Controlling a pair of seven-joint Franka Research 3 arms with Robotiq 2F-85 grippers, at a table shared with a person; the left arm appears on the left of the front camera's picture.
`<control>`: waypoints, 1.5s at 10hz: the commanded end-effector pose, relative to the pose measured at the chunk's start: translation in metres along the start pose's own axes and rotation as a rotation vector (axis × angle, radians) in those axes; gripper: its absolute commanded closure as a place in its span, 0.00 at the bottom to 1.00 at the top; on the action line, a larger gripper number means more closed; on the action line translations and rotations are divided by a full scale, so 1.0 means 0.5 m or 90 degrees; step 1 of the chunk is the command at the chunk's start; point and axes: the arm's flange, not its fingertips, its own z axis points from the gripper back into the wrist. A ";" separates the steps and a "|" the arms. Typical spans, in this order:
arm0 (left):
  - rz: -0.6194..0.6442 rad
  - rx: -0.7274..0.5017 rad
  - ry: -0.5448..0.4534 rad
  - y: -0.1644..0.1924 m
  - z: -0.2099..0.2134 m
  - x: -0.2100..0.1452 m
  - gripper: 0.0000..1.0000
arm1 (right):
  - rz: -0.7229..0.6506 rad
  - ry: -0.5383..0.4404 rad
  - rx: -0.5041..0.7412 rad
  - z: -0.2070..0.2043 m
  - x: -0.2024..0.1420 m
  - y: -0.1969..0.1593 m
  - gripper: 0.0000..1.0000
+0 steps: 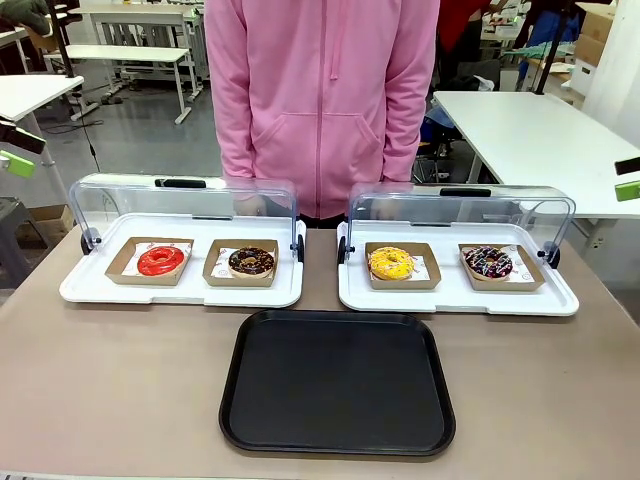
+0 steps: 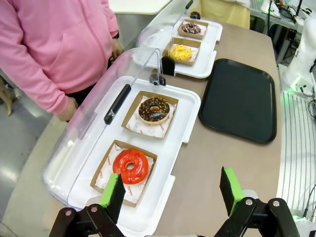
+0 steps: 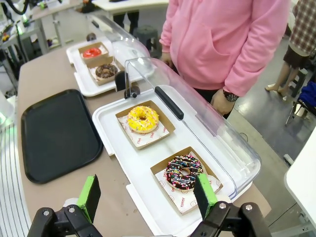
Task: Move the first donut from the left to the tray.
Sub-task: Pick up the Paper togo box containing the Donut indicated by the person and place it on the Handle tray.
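Observation:
The first donut [image 1: 161, 260] has glossy red glaze and sits in a brown cardboard holder at the left end of the left white tray. The black tray [image 1: 338, 440] lies flat near the table's front edge, at the middle. In the left wrist view my left gripper [image 2: 172, 190] hangs open above the table's left end, with the red donut [image 2: 131, 166] just beyond its left finger and the black tray [image 2: 239, 98] farther off. My right gripper [image 3: 147, 193] is open too, over the right end, far from the red donut [image 3: 92, 52].
A chocolate donut [image 1: 251, 262] shares the left white tray [image 1: 180, 292]. The right white tray [image 1: 458, 298] holds a yellow donut [image 1: 390, 263] and a sprinkled dark donut [image 1: 488, 262]. Both clear lids stand raised behind them. A person in a pink hoodie [image 1: 322, 100] stands at the far edge.

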 end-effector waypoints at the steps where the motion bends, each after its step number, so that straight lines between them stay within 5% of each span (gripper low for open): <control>1: -0.004 -0.002 -0.013 0.001 0.002 0.005 0.00 | 0.016 -0.021 -0.001 -0.003 0.001 -0.007 0.00; 15: -0.004 -0.002 -0.013 0.001 0.002 0.005 0.00 | 0.016 -0.021 -0.001 -0.003 0.001 -0.007 0.00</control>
